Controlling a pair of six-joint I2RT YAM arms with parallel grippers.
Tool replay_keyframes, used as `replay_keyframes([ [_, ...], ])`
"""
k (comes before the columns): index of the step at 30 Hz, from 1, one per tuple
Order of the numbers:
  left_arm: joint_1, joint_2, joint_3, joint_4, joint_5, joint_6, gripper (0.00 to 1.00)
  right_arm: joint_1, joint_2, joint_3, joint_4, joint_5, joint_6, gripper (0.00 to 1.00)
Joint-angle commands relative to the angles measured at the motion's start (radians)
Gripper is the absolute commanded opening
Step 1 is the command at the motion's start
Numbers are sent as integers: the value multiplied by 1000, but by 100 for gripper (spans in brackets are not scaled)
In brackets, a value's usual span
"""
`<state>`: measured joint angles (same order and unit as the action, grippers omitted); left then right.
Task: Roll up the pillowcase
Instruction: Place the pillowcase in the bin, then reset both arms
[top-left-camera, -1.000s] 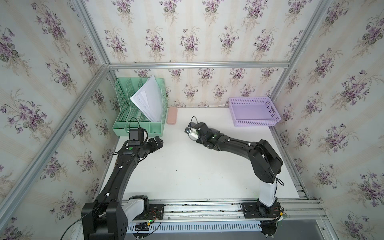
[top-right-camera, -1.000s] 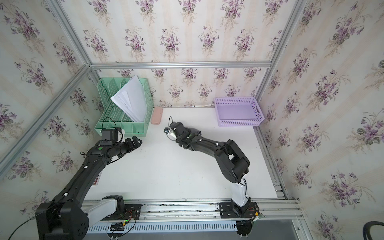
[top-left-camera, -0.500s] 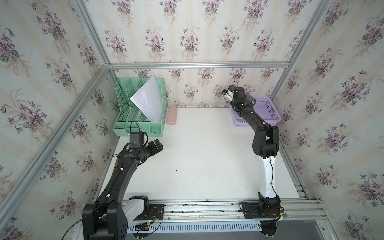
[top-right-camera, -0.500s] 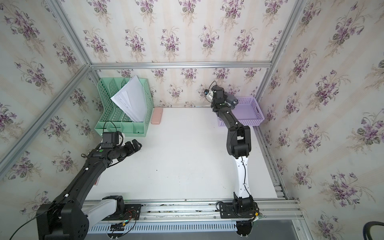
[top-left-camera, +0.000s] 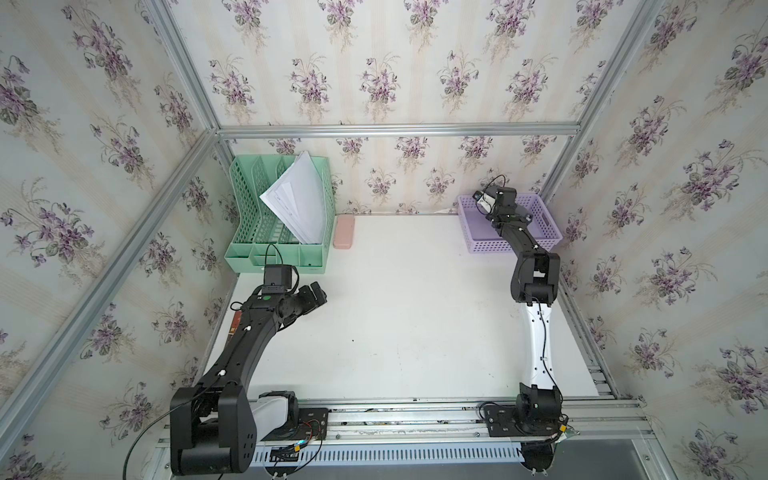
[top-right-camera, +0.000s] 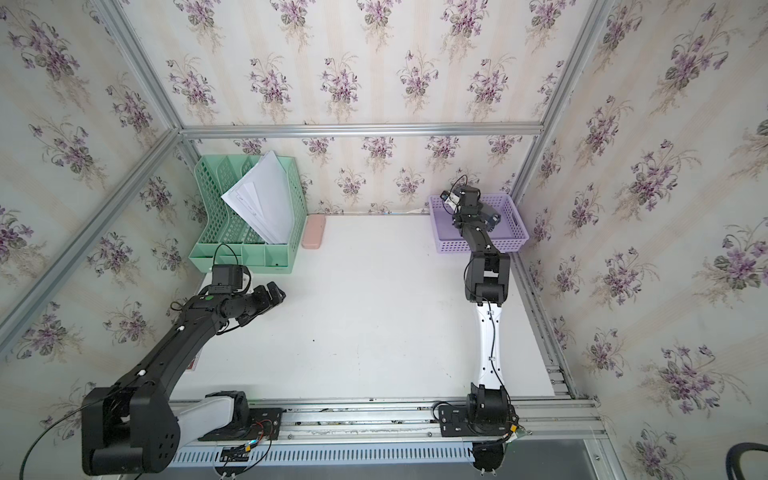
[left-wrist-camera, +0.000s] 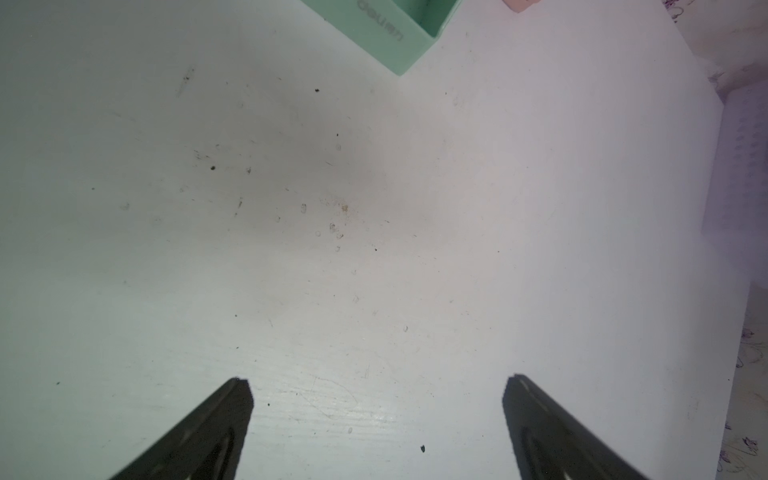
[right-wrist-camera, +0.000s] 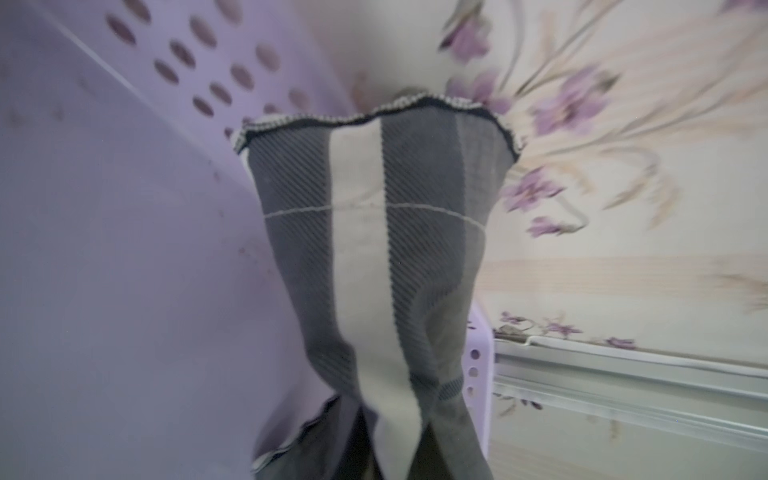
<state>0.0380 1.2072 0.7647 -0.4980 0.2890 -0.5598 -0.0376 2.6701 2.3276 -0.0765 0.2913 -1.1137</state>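
The pillowcase (right-wrist-camera: 374, 249) is grey fabric with pale stripes and a dark stitched edge. In the right wrist view it fills the middle, bunched where it enters my right gripper (right-wrist-camera: 390, 457), which is shut on it and hidden behind it. In both top views the right gripper (top-left-camera: 488, 201) (top-right-camera: 452, 199) hangs over the purple basket's back left part, with only a small pale bit of pillowcase (top-left-camera: 481, 199) showing at its tip. My left gripper (top-left-camera: 318, 293) (left-wrist-camera: 378, 380) stands open and empty just above the bare table, in front of the green rack.
A green file rack (top-left-camera: 282, 216) holding white papers stands at the back left, with a pink case (top-left-camera: 344, 232) beside it. The purple basket (top-left-camera: 540, 224) sits at the back right against the wall. The white table (top-left-camera: 395, 311) is walled on three sides.
My right arm has swung from the table's middle, near the pink case, over to the purple basket at the back right. The left gripper has drawn back slightly and stays open.
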Motion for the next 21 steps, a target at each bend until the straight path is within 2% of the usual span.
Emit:
replay_keyframes([
  [1,-1,27,7,32,9,-7,99,2,16,4,-26,-43,60,8],
  [3,-1,33,8,38,7,-9,99,2,8,4,-64,-67,112,25],
  [5,-1,29,6,51,5,-12,99,2,-8,3,-106,-102,158,51],
  [11,-1,55,52,37,-28,7,100,2,-113,-3,-248,-195,263,81],
  [12,-1,65,65,34,-29,12,100,1,-136,-9,-276,-217,287,89],
  [14,-1,82,102,16,-44,27,99,-1,-223,-40,-307,-234,341,93],
  [15,-1,87,120,12,-59,40,99,-1,-264,-61,-319,-249,384,100],
  [17,-1,78,129,36,-110,65,99,-1,-362,-133,-325,-307,483,100],
  [19,-1,57,125,74,-199,86,99,2,-484,-284,-285,-394,578,100],
  [21,-1,32,120,110,-321,110,99,6,-600,-436,-237,-426,703,100],
])
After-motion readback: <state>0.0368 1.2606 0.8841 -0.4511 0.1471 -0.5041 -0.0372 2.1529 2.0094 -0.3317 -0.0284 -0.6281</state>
